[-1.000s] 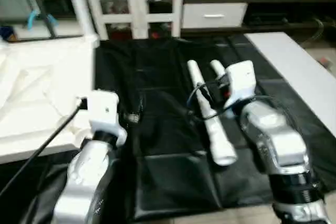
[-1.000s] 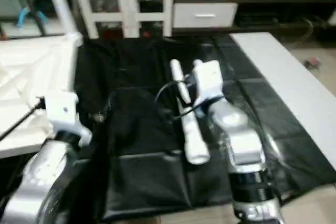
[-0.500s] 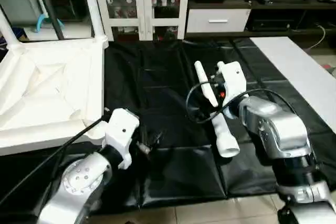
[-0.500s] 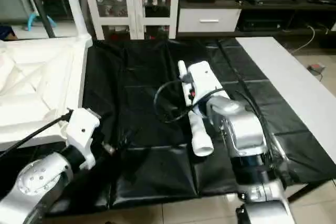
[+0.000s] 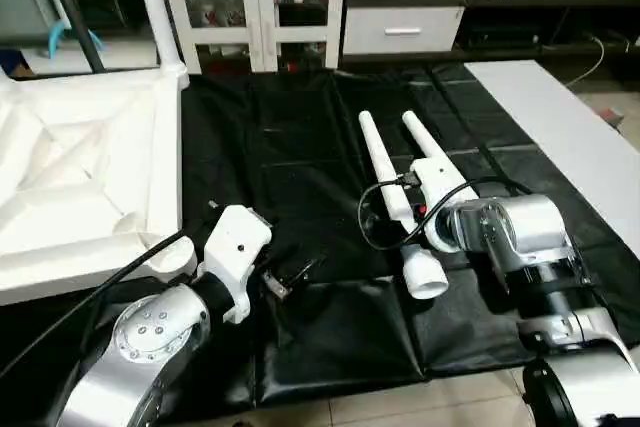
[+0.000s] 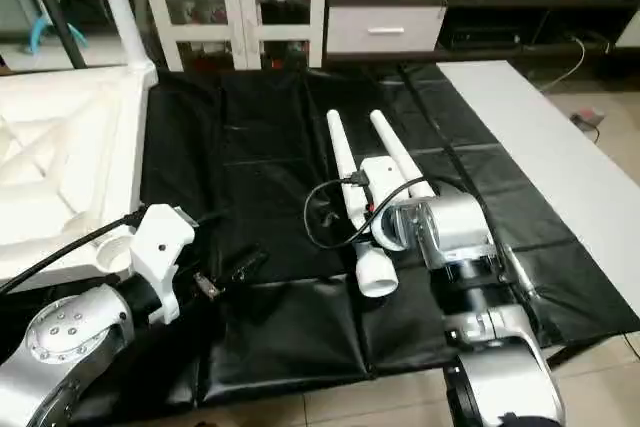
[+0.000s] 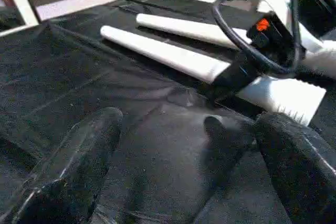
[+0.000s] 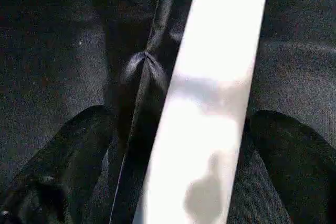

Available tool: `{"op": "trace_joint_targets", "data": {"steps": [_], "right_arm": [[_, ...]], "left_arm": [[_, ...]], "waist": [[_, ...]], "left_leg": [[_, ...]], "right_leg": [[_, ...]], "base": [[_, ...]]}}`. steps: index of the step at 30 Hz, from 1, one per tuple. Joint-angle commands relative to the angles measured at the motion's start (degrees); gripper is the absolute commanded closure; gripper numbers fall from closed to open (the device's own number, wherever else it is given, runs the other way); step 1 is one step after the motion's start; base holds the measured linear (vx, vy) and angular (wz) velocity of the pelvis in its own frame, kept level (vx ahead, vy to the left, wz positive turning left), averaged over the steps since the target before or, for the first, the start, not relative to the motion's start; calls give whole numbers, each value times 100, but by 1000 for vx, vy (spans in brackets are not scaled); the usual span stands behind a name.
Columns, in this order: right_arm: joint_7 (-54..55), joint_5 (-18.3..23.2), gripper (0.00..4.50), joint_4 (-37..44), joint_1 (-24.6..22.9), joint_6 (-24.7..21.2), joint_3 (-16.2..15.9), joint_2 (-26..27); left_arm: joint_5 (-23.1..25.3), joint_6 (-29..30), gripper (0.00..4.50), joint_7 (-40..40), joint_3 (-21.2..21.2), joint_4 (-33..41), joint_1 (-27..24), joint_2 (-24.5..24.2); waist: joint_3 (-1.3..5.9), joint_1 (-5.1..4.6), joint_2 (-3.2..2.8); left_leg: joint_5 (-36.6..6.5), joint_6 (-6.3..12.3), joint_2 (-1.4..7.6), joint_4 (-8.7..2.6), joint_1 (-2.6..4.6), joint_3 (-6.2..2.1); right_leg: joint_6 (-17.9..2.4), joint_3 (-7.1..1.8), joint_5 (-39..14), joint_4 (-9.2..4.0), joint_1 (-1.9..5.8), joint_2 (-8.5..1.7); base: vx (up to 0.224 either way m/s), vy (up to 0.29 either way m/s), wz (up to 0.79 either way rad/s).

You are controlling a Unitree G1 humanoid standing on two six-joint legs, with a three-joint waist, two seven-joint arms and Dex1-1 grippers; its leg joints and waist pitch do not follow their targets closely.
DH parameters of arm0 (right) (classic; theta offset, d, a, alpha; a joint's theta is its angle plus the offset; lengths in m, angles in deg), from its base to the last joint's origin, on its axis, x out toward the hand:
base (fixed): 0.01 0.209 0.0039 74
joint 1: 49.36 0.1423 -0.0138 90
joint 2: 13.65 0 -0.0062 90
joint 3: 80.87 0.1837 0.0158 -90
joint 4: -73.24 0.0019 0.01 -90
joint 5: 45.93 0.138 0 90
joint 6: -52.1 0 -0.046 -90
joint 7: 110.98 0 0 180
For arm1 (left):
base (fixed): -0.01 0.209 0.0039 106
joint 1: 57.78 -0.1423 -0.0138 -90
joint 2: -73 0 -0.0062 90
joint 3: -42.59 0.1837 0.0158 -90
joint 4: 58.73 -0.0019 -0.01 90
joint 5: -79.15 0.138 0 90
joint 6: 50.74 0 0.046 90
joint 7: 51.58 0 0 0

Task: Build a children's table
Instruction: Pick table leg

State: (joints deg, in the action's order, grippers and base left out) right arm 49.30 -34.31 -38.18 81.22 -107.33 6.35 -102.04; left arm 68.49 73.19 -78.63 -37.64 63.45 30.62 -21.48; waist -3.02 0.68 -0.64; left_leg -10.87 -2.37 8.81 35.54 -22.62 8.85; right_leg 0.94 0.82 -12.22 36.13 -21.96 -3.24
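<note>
Lowered since a second ago, the right gripper (image 5: 432, 209) now sits over two table legs (image 5: 385, 172) on the black sheet (image 5: 300, 167). Head view: the upturned table top (image 5: 80, 177) lies beyond the left gripper (image 5: 290, 277). Left wrist view: fingers (image 7: 79, 156) spread, empty. Right wrist view: fingers (image 8: 73, 150) spread, a leg between them, ungripped.
</note>
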Motion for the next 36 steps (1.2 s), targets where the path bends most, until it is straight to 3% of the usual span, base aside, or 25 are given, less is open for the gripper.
{"op": "trace_joint_targets", "data": {"steps": [1, 5, 9, 13, 25, 30, 36], "right_arm": [[-102, 55, 28, -126, 84, -105, 32, -49], [-208, 79, 45, -180, 74, -178, -52, -102], [-259, 79, 82, -242, 73, -222, -148, -148], [-327, 42, 120, -313, 56, -215, -214, -172], [-455, -23, 215, -407, -109, -166, -401, -247], [-410, 19, 251, -315, -90, -176, -182, -239], [-567, 211, 261, 146, -256, -118, -20, -309]], "left_arm": [[-172, 187, 0, -182, 86, 266, 51, -106], [-617, 631, 0, -581, 167, 597, -76, -339], [-939, 1037, 0, -849, 228, 800, -228, -589], [-935, 1068, 0, -820, 229, 781, -241, -616], [-904, 1154, 0, -613, 239, 699, -87, -617], [-1036, 1122, 0, -454, -51, 610, 44, -430], [-1164, 996, 0, -297, -234, 571, 53, -206]], "waist": [[381, 49, -20], [335, 104, -28], [277, 110, -29], [275, 108, -13], [300, 106, -26], [310, 107, -27], [321, 126, -46]], "left_leg": [[-470, -150, 315, -432, 123, -75], [-972, -309, 339, -467, 171, -45], [-1668, -547, 343, -515, 206, -29], [-1884, -651, 354, -535, 211, -38], [-1663, -616, 350, -519, 194, -21], [-1588, -600, 347, -506, 194, -15], [-1487, -564, 353, -502, 194, -13]], "right_leg": [[-1442, -170, 456, -314, 214, -361], [-1420, -177, -264, -357, 169, -362], [-1167, -195, -1290, -434, 89, -359], [-961, -204, -1613, -466, 66, -362], [-1007, -202, -1284, -451, 79, -346], [-1072, -202, -1141, -443, 96, -343], [-1088, -201, -958, -433, 112, -338]], "base": [[0, 0, 0], [0, 0, 0], [0, 0, 0], [0, 0, 0], [0, 0, 0], [0, 0, 0], [0, 0, 0]]}}
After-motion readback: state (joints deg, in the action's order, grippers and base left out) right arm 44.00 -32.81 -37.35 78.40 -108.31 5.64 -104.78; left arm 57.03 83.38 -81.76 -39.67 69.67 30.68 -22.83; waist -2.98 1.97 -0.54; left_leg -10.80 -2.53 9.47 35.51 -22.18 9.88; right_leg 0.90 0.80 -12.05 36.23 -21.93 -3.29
